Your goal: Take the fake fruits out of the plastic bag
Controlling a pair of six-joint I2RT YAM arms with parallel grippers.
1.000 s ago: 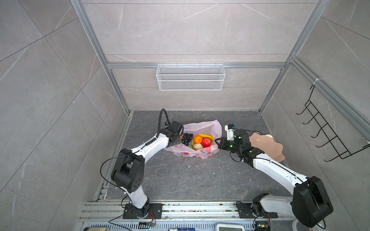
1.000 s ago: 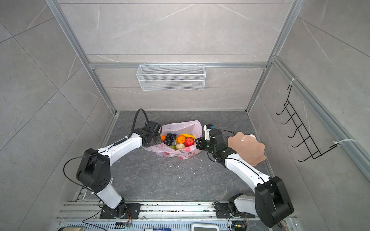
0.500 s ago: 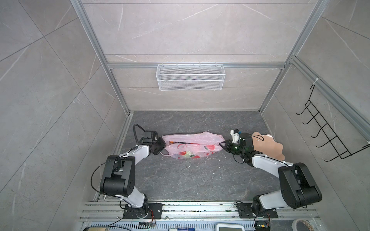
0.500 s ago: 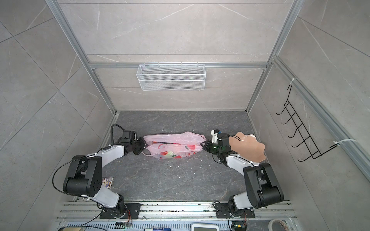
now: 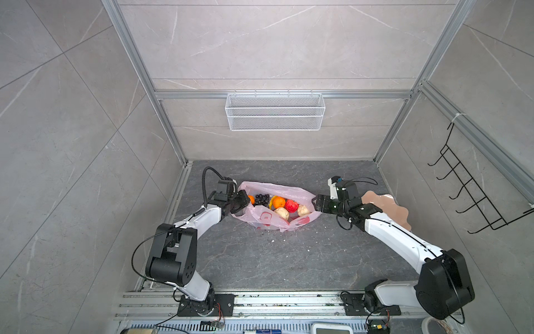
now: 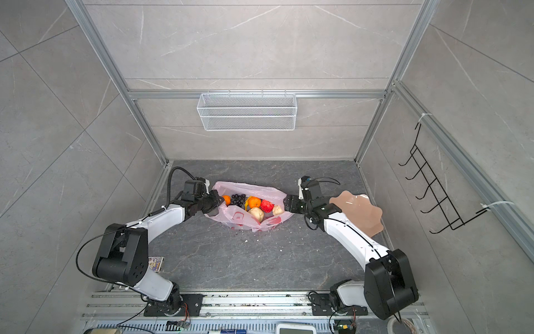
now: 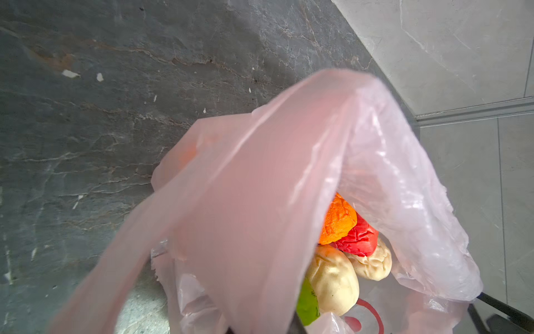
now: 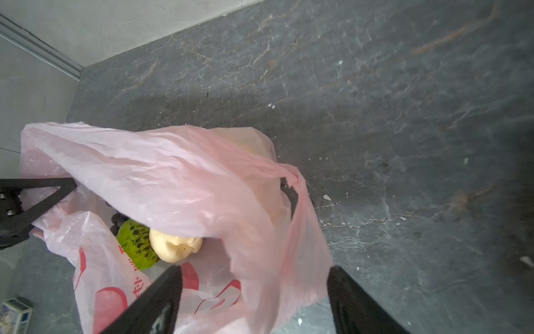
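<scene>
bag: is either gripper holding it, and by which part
The left gripper holds the bag by the handle at its left end, jaws shut. The right gripper is open; the other handle lies loose between its jaws.

The bag (image 5: 264, 217) lies between left gripper (image 5: 245, 202) and right gripper (image 5: 316, 204) — one at each end. The fruits (image 5: 291, 206) sit in it, strung from gripper to gripper. The plate (image 5: 388, 204) lies behind the right gripper, partly under its arm.

Pale grey tiled walls (image 5: 274, 43) enclose a dark stone floor (image 5: 260, 260), with a white wire basket (image 5: 274, 111) mounted behind.
</scene>
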